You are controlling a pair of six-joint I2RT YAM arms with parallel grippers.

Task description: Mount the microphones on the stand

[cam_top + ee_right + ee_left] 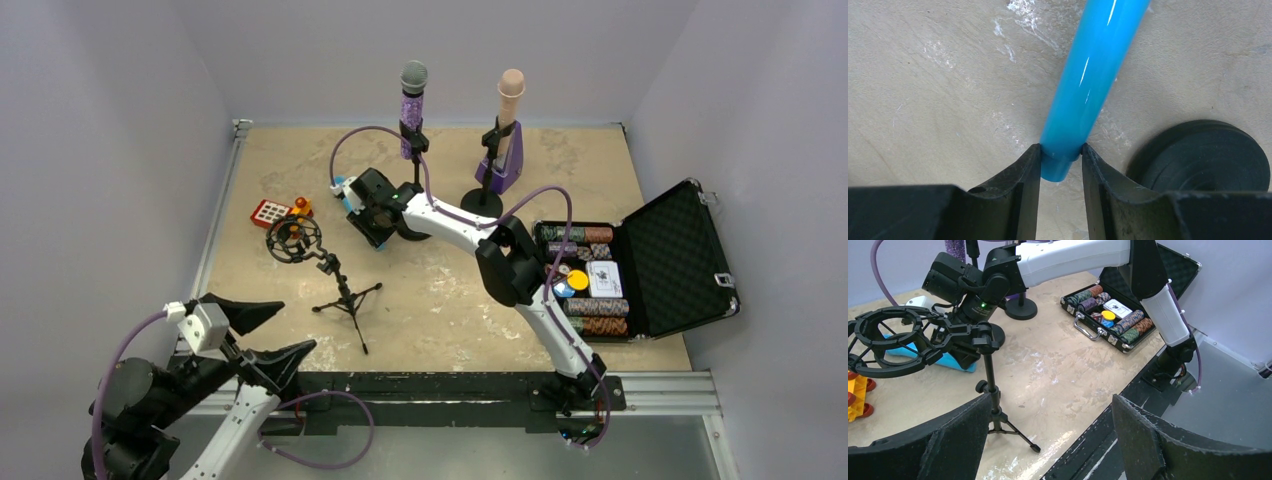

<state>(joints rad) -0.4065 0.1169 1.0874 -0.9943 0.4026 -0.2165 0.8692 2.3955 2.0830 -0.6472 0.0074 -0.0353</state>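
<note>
Your scuffed beige tabletop (450, 300) carries an open black foam-lined case (680, 250) of poker chips at its right side. Your right arm reaches to the far middle. Its claw (1061, 155) is clamped on the narrow end of the sky-blue stick microphone (1093, 75), which sits low over the table, just beside a round black stand base (1208, 155). Your left claw (1048, 405) hangs spread wide, gripping nothing, near the black tripod stand (990, 385) with its ring mount. At the back, the glittery purple microphone (413, 100) and the pale pink microphone (508, 100) stand upright in clips.
</note>
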